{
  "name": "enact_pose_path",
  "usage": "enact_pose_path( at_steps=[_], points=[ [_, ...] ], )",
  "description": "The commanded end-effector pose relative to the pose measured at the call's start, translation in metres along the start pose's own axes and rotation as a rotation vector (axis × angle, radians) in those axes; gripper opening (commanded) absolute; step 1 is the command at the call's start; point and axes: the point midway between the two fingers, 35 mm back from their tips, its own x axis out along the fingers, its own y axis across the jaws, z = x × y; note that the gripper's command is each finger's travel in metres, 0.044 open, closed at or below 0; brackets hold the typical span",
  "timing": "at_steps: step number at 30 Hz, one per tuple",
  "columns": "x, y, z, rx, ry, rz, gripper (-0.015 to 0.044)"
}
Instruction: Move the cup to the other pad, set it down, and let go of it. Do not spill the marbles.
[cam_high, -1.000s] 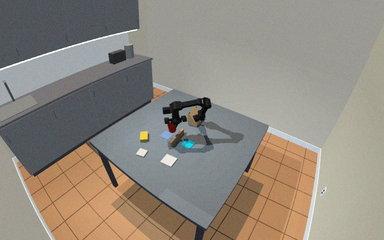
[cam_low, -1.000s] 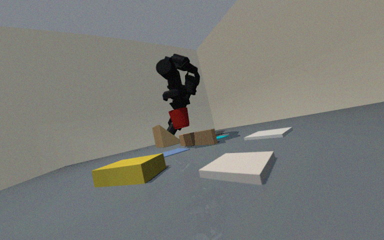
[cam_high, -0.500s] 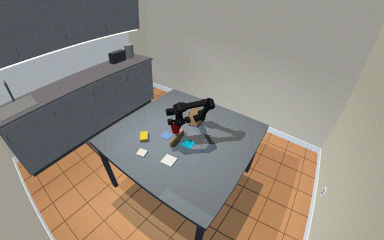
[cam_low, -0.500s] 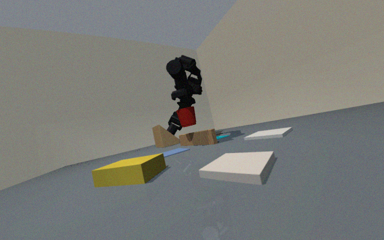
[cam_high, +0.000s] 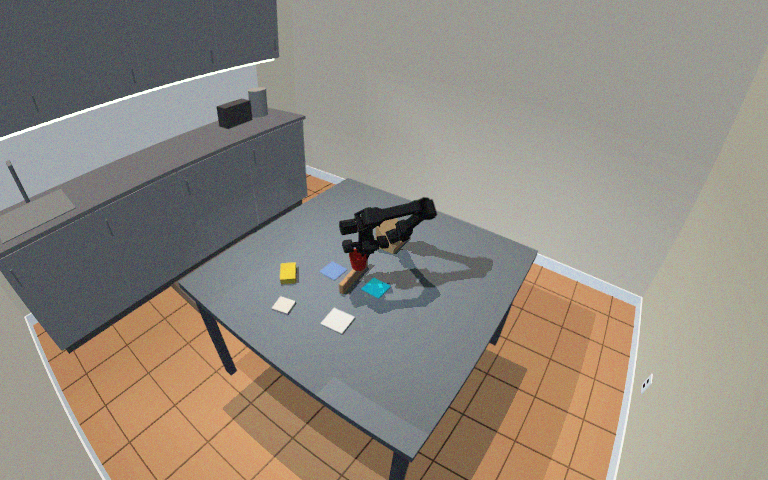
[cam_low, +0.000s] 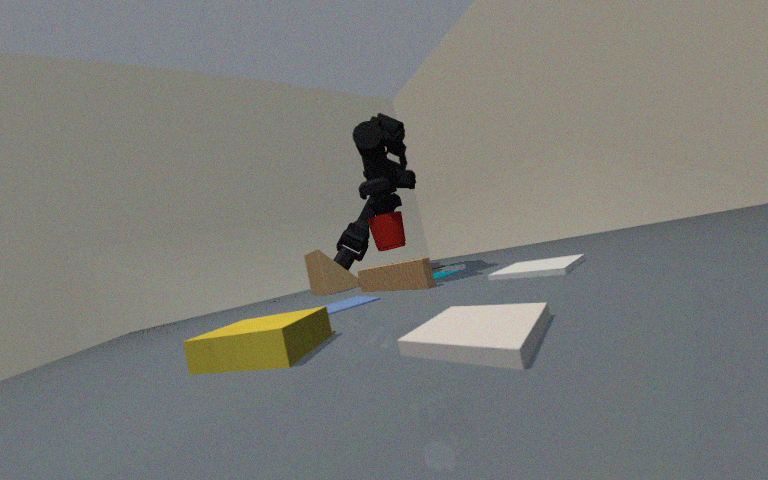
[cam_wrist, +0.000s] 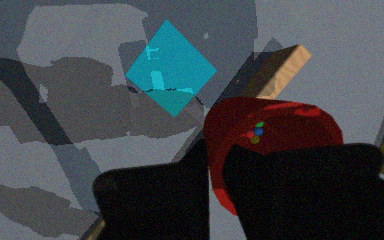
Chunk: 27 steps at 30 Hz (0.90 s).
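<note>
The red cup hangs in the air, slightly tilted, above the wooden bar's level. My gripper is shut on the cup's wall near its rim. Several small marbles lie inside the cup in the wrist view. The blue pad lies flat on one side of the wooden bar. The teal pad lies flat on the other side, with shadow over part of it. The blue pad is hidden in the wrist view.
The wooden bar stands between the two pads, close to the cup. A wooden wedge block is beside the arm. A yellow block and two pale slabs, one small and one larger, lie on the table.
</note>
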Motion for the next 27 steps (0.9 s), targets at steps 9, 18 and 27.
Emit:
enact_pose_path(
  at_steps=[9, 18, 27],
  points=[
    [0.000, 0.024, 0.020, 0.001, -0.002, 0.004, 0.0000],
    [0.000, 0.042, 0.035, 0.001, -0.003, 0.005, 0.0000],
    [0.001, 0.062, 0.050, 0.001, -0.004, 0.006, 0.0000]
  ],
)
